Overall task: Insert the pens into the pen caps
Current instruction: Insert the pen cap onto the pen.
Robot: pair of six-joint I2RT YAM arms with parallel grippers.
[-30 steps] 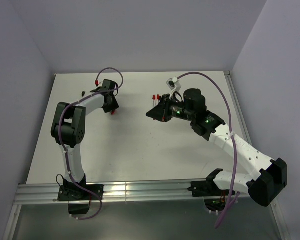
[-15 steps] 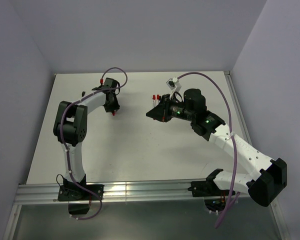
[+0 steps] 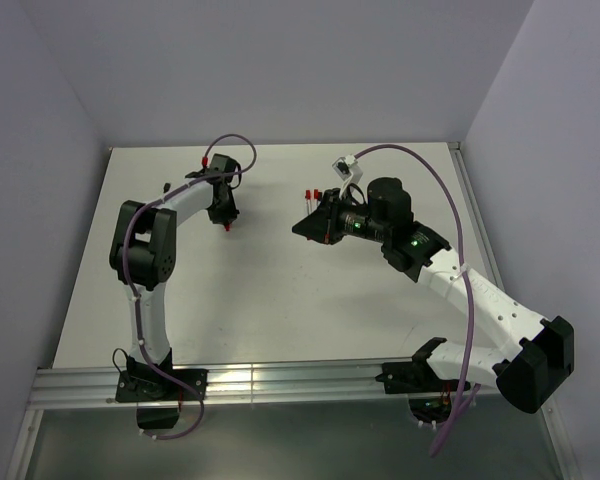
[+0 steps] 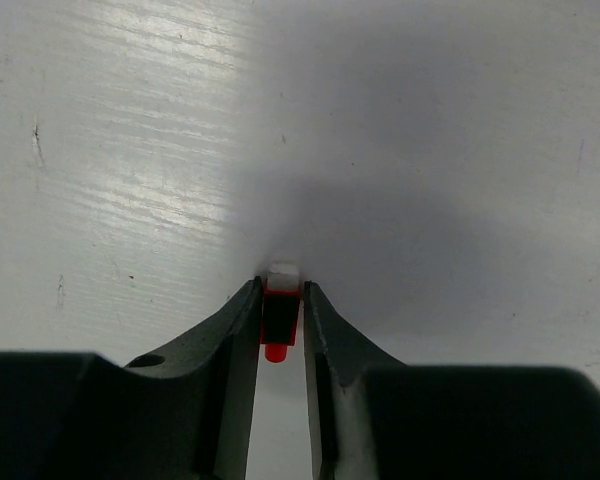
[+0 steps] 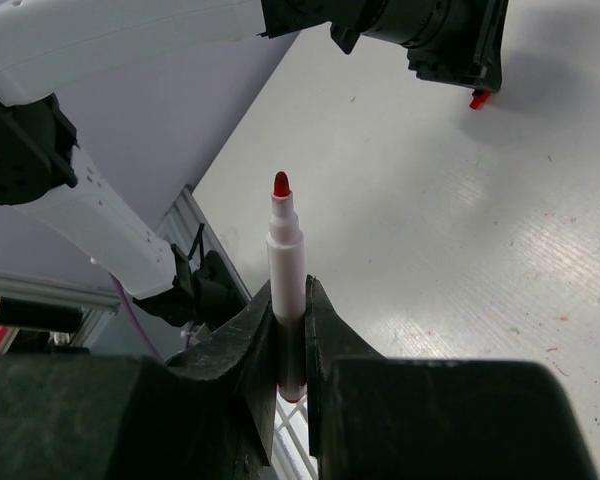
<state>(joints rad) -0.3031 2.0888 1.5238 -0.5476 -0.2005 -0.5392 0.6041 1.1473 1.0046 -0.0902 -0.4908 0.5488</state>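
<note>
The short red plastic cap (image 4: 280,325) on the white table (image 4: 130,150), toward its far edge, may tip between the jaws of the left gripper (image 4: 281,286) (grip undeterminable), misaligning with the red-tipped white marker pen (image 5: 286,265) clenched by the right gripper (image 5: 288,300).

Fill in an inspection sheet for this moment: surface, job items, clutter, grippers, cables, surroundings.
Surface: white table, lightly scuffed.
Job's things: uncapped pen, red tip up; red cap between the left fingers; two small red-tipped pieces lying beyond the right gripper, too small to identify.
Clutter: small dark piece near the table's left side, too small to identify.
Grippers: left gripper has its fingers close on either side of the red cap, contact unclear; right gripper is shut on the pen.
Cables: left purple cable loops above the wrist; right purple cable arcs to a white plug.
Surroundings: pale walls; metal rail at the near edge.
</note>
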